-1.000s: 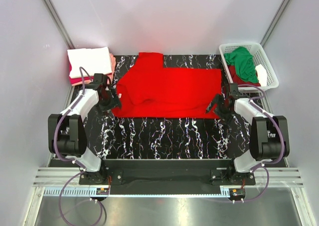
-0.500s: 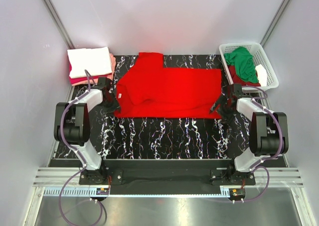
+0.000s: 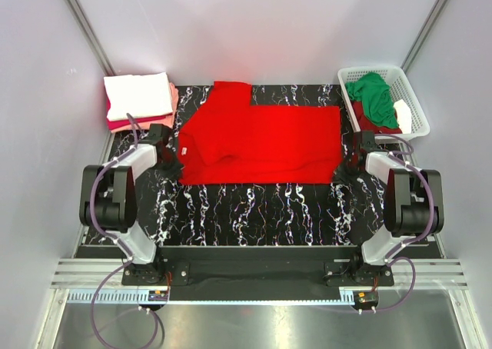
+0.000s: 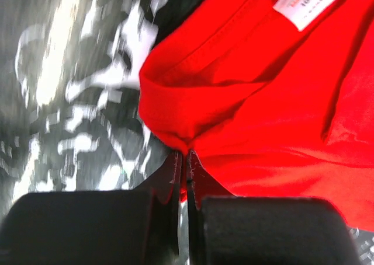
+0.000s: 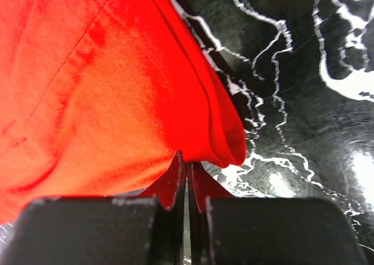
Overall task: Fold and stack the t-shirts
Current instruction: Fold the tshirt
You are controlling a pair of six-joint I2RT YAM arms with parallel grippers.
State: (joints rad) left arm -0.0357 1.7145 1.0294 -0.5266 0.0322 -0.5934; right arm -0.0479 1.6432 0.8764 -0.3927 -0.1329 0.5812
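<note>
Red t-shirt (image 3: 261, 145) pinched: left end effector (image 4: 186, 160), right end effector (image 5: 187, 161).

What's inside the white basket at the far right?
In the basket, a green shirt lies over a dark red shirt, something white beside them. Whatever lies beneath is covered.

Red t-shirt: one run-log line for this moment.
phase: grasp for fold | left gripper: shut on red t-shirt, left edge | right gripper: shut on its right corner | folded stack: far left | basket: far right
</note>
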